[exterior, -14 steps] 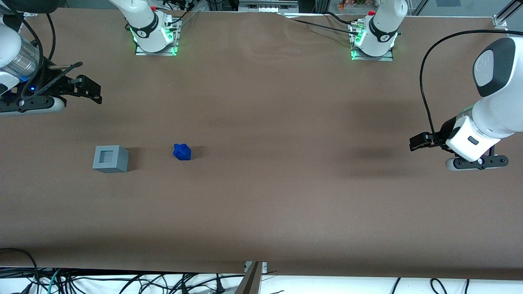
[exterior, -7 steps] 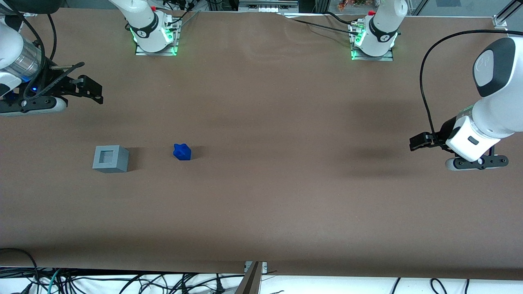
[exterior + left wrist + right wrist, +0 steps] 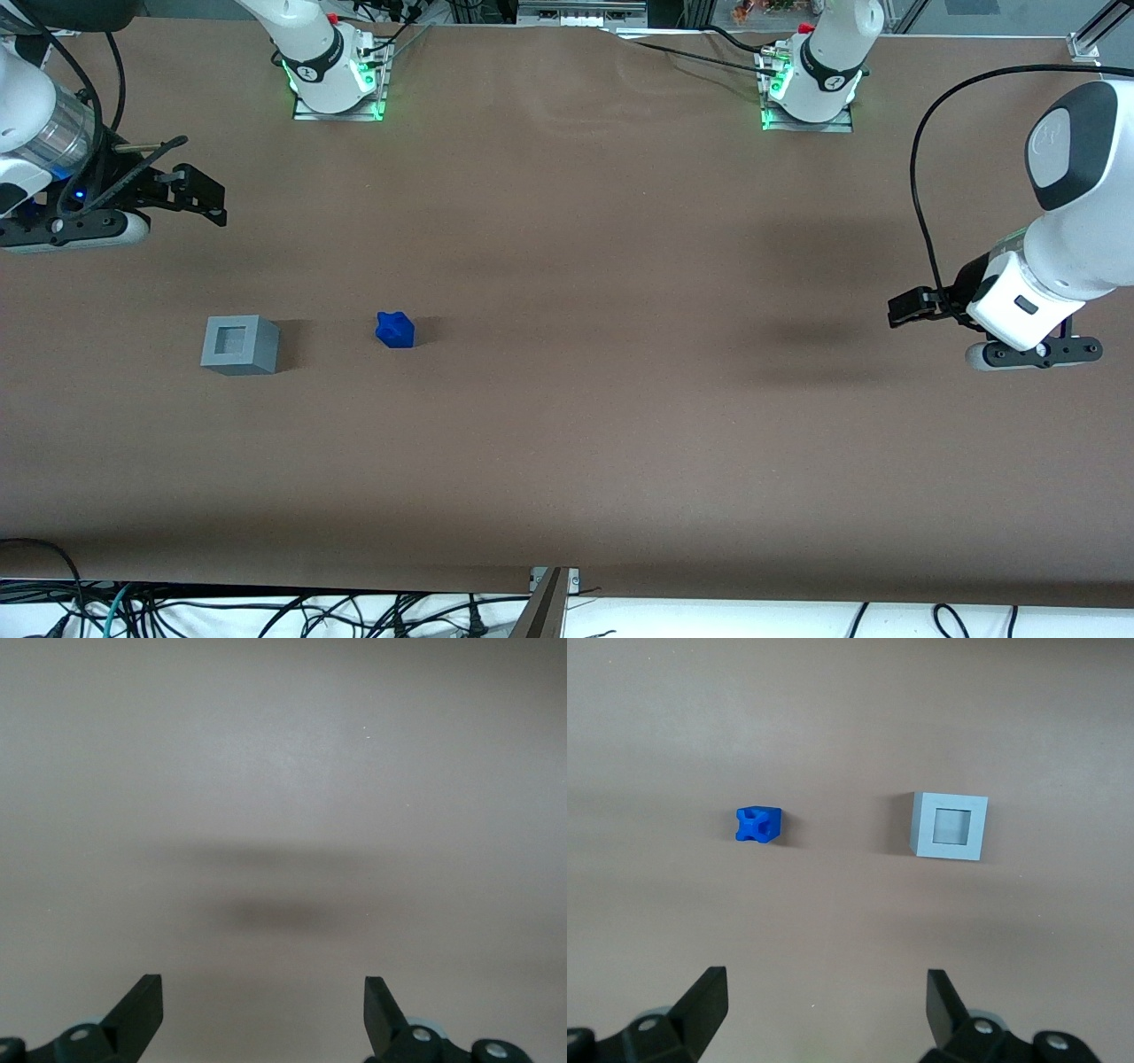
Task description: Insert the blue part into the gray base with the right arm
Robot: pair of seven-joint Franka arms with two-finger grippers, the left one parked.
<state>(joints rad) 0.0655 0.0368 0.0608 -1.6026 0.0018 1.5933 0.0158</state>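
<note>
The blue part (image 3: 395, 330) (image 3: 758, 825) is a small knobbly piece lying on the brown table. Beside it, toward the working arm's end, stands the gray base (image 3: 239, 345) (image 3: 948, 826), a cube with its square recess facing up and nothing in it. The two are apart by about two cube widths. The right arm's gripper (image 3: 69, 228) (image 3: 824, 985) hangs above the table at the working arm's end, farther from the front camera than both objects. It is open, with only bare table between its fingers (image 3: 709, 988).
Two arm bases lit green (image 3: 335, 78) (image 3: 806, 89) are bolted at the table edge farthest from the front camera. Loose cables (image 3: 266, 611) lie below the table edge nearest that camera. The brown table top (image 3: 567, 425) stretches wide round both objects.
The right arm's gripper has drifted slightly nearer the front camera and toward the table's middle. The blue part and the gray base have not moved.
</note>
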